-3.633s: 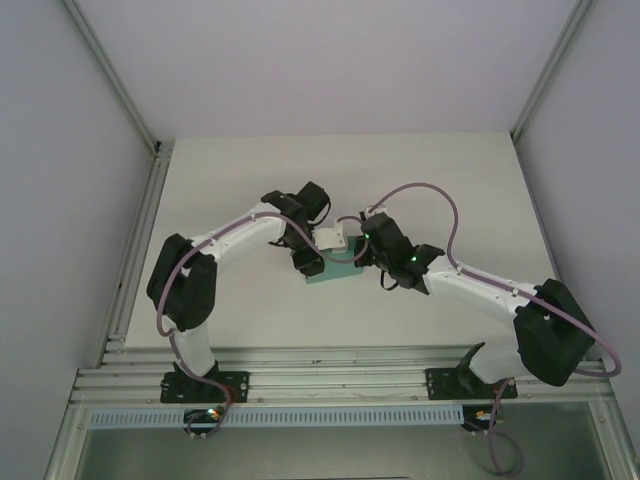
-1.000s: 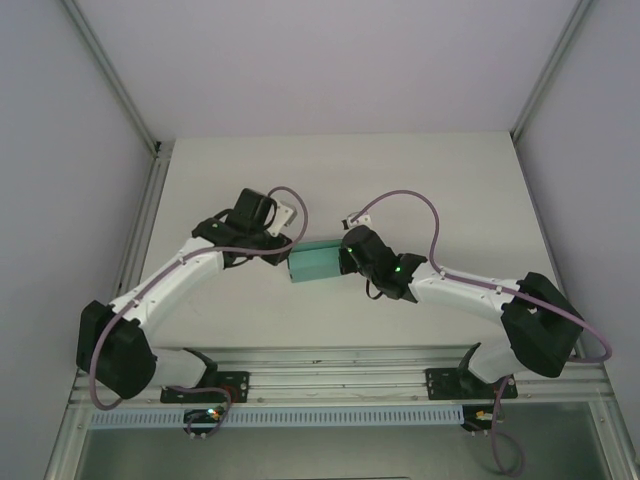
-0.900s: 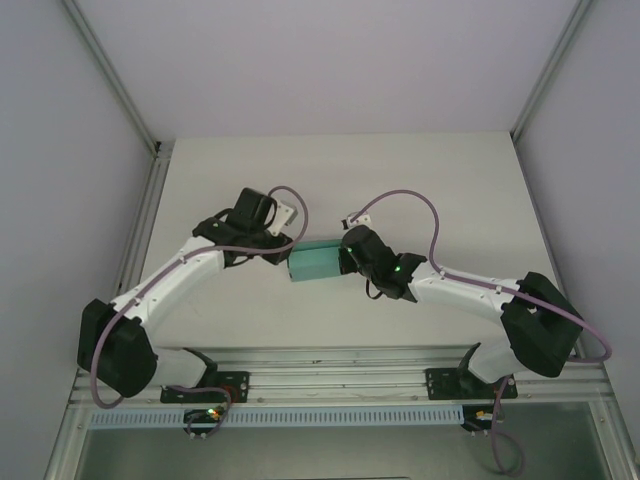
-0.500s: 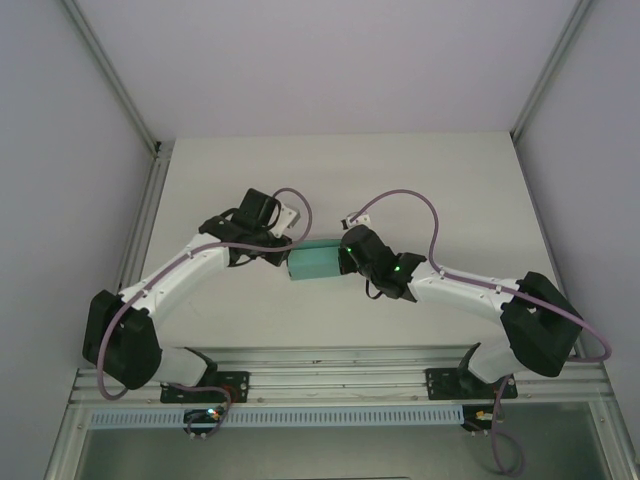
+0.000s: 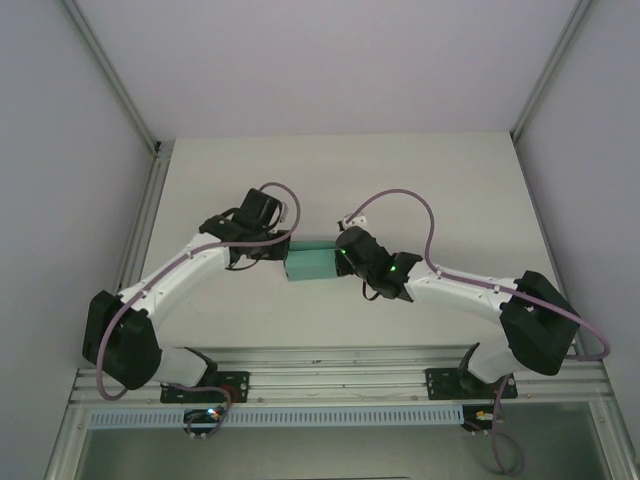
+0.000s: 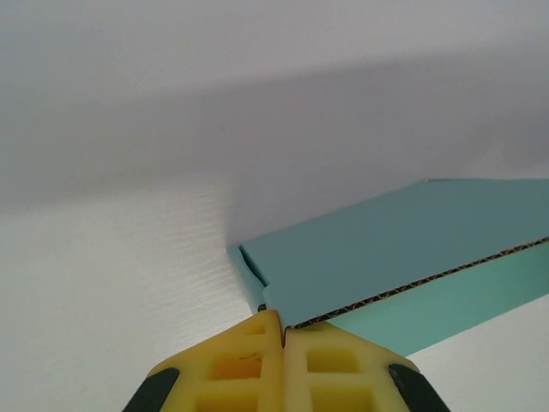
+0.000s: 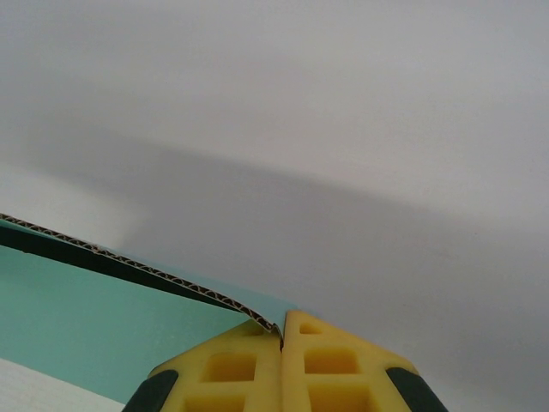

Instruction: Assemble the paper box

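Observation:
The teal paper box (image 5: 310, 264) lies at the middle of the white table between both arms. My left gripper (image 5: 284, 251) is at its left end. In the left wrist view the yellow fingertips (image 6: 257, 336) of the left gripper (image 6: 283, 330) are pressed together on the corner of a teal card panel (image 6: 403, 249) with a corrugated edge. My right gripper (image 5: 338, 258) is at the box's right end. In the right wrist view the right gripper (image 7: 281, 336) is shut on the tip of a thin teal wall (image 7: 103, 326).
Aluminium rails (image 5: 330, 372) run along the near edge by the arm bases, and a frame rail (image 5: 135, 250) runs down the table's left side. Purple cables (image 5: 405, 200) loop above the right arm. Pale walls enclose the table.
The left gripper has closed onto the box's left corner. The box and the right gripper have shifted slightly to the left. The left arm's elbow has swung a little.

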Motion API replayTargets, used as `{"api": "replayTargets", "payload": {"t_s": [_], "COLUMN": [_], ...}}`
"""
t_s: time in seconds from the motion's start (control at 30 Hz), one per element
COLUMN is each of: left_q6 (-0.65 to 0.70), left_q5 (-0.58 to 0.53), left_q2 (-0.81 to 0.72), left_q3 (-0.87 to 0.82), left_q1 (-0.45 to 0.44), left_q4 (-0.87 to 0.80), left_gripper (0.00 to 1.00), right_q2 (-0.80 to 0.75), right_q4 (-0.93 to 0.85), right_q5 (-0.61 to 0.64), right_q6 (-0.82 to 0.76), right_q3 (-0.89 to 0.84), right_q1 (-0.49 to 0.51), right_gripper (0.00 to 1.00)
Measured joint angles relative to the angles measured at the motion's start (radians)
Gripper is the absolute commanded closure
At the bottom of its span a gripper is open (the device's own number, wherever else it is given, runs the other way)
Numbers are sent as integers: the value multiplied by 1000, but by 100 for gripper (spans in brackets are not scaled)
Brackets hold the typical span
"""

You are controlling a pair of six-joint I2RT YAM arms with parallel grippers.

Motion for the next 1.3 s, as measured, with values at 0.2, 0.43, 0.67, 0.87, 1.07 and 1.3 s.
{"api": "replayTargets", "payload": {"t_s": [0.2,0.43,0.67,0.87,1.07,1.3], "left_q6": [-75,-78,-73,-74,-74,-74], "left_q5": [-31,-114,-214,-248,-283,-384], "left_q2": [-1,-76,-202,-288,-282,-152], "left_q3": [-22,-136,-347,-529,-603,-548], "left_q1": [-12,-71,-146,-168,-181,-200], "left_q4": [51,171,393,643,790,834], "left_gripper": [100,100,100,100,100,100], "right_q2": [0,-19,-55,-61,-13,47], "right_q4": [-3,32,181,346,402,471], "right_q5": [12,20,39,41,75,132], "right_q6": [13,11,-38,-100,-117,-123], "right_q3": [0,-36,-138,-226,-223,-216], "right_q1": [6,11,24,29,29,30], "right_gripper": [100,100,100,100,100,100]}}
